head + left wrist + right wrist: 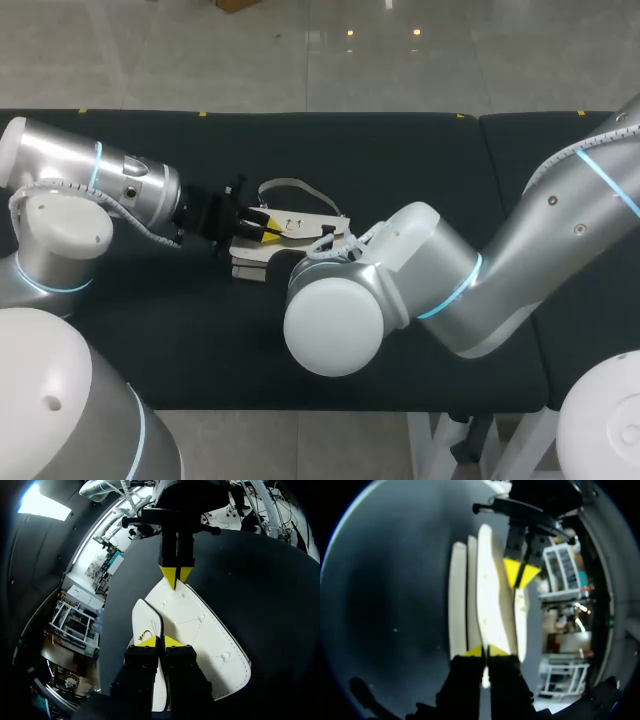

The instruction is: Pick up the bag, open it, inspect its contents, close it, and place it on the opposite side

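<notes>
On the dark bench (400, 150) the flat white leather bag (300, 222) lies in the middle, its long axis running from arm to arm, with the left fingers (148, 641) and the right fingers (474, 651) each pinched together on opposite ends.

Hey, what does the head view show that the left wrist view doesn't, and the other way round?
Only the head view: the strap looped beside the bag, and the right arm covering part of it. Only the left wrist view: the stitched flap with snaps, and the right hand pinching its far edge. Both: the bag and the left hand closed on it.
</notes>
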Controlling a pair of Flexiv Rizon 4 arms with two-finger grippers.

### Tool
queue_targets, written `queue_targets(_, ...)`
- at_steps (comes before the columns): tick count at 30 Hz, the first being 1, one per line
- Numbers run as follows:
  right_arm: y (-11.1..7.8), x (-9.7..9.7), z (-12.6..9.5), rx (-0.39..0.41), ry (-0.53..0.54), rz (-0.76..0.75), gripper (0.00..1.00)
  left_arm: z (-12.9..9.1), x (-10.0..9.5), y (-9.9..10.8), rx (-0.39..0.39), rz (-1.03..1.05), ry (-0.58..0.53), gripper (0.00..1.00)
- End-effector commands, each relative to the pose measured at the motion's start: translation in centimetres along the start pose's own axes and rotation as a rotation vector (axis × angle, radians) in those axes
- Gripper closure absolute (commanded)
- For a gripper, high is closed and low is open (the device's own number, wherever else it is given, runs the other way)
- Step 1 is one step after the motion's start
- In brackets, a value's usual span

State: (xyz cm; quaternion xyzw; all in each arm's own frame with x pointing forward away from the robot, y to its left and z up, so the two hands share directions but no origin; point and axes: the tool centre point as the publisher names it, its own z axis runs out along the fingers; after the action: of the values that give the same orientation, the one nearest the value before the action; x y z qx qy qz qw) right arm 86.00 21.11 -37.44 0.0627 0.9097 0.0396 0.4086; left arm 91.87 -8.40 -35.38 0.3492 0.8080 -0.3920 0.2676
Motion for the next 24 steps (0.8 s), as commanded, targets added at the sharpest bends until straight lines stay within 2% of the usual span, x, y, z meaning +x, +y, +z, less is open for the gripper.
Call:
queue_targets(1,0.2,0.2,0.2,0.003,-0.004,0.000,1.00,0.2,1.3,-0.1,-0.011,0.015,-0.045,1.00)
queue_targets(4,0.2,0.2,0.2,0.003,-0.004,0.000,1.00,0.2,1.8,0.5,-0.031,0.017,-0.052,1.00)
queue_targets(10,0.2,0.2,0.2,0.003,-0.004,0.000,1.00,-0.3,2.0,1.2,-0.019,0.000,-0.070,1.00)
queue_targets(17,0.2,0.2,0.2,0.003,-0.004,0.000,1.00,-0.7,1.3,2.7,-0.036,-0.031,-0.103,1.00)
queue_targets(21,0.2,0.2,0.2,0.003,-0.004,0.000,1.00,-0.4,0.7,2.3,-0.026,-0.027,-0.112,1.00)
queue_targets(22,0.2,0.2,0.2,0.003,-0.004,0.000,1.00,-0.3,0.6,2.2,-0.017,-0.022,-0.113,0.95)
queue_targets(24,0.2,0.2,0.2,0.003,-0.004,0.000,1.00,-0.3,0.3,2.2,-0.010,-0.012,-0.115,0.69)
